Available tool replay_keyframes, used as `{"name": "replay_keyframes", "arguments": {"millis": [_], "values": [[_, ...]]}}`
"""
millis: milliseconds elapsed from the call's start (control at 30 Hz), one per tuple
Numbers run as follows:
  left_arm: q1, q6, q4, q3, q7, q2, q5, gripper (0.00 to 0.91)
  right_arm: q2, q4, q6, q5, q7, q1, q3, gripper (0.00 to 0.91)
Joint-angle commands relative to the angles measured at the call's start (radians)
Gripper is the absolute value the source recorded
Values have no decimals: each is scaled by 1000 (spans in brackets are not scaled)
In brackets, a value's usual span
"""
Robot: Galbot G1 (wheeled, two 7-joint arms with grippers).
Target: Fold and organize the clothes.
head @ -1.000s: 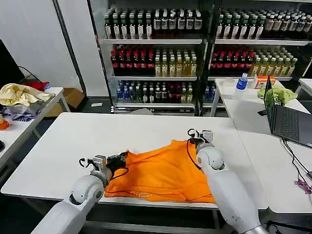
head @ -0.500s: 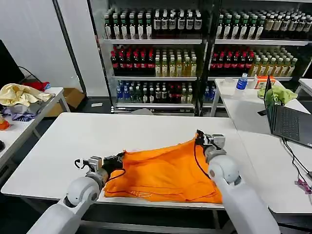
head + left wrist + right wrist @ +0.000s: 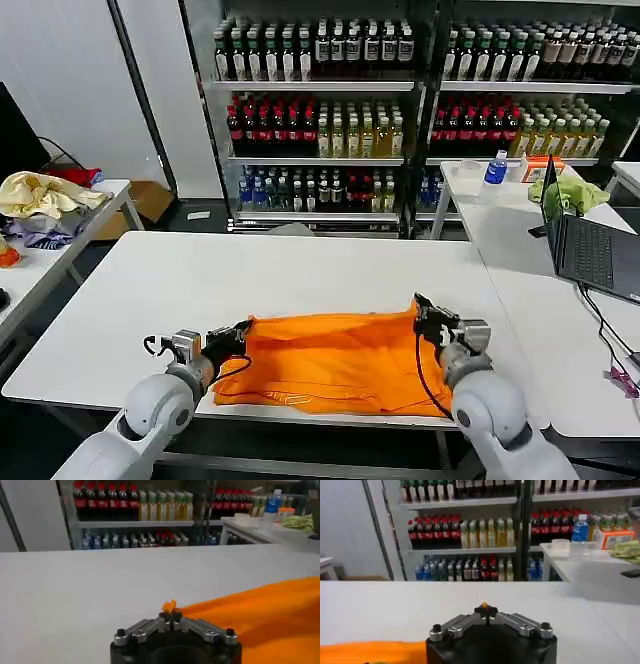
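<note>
The clothes are one bright orange T-shirt [image 3: 335, 362] lying folded over on the white table [image 3: 260, 280] near its front edge. My left gripper [image 3: 238, 338] is shut on the shirt's left corner; a nub of orange fabric [image 3: 169, 606] pokes out between its closed fingertips, with my left gripper [image 3: 171, 615] low over the table. At the shirt's right corner my right gripper [image 3: 422, 312] is shut too, a speck of orange [image 3: 484, 605] showing at the tip of my right gripper [image 3: 485, 611]. The shirt's upper edge runs stretched between the two grippers.
A side table on the right carries an open laptop [image 3: 590, 255], a green cloth [image 3: 570, 192] and a blue-capped bottle [image 3: 496, 168]. A left side table holds a pale yellow cloth heap [image 3: 42, 195]. Shelves of drink bottles [image 3: 320, 110] stand behind the table.
Both grippers have pulled back toward the table's front edge and spread apart, dragging the shirt's far edge over itself. The raised right peak has flattened into a straight edge.
</note>
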Motion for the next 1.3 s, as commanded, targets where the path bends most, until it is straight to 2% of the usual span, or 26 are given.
{"name": "replay_keyframes", "arguments": {"millis": [33, 300, 633, 667, 700, 733, 767, 800, 933, 1067, 1300], "values": [[139, -20, -65, -54, 8, 7, 15, 10, -9, 84, 3, -11, -4, -172, 74, 0], [177, -43, -52, -58, 16, -10, 70, 10, 14, 34, 6, -32, -3, -179, 64, 0], [141, -55, -5, -40, 14, -31, 142, 10, 50, -33, 0, -65, 17, -110, 9, 0], [139, -55, -3, -39, 14, -32, 143, 40, 53, -39, -8, -67, 25, -105, 4, 0], [134, -52, -2, -38, 14, -34, 146, 131, 55, -44, -11, -69, 31, -102, 1, 40], [132, -54, -2, -38, 10, -37, 149, 584, 56, -48, -12, -78, 29, -101, 0, 615], [131, -74, -1, -39, 5, -41, 157, 816, 56, -49, -12, -85, 26, -102, 1, 856], [130, -83, -4, -40, 5, -44, 166, 907, 56, -47, -12, -106, 15, -105, 4, 907], [141, -108, -28, -52, -16, -54, 169, 907, 54, -13, -11, -159, -9, -134, 32, 907], [180, -130, -78, -90, -41, -66, 174, 907, 47, 54, 5, -165, -20, -202, 95, 907], [334, -139, -165, -207, -84, -124, 224, 907, 44, 184, 35, -192, -28, -340, 196, 907]]}}
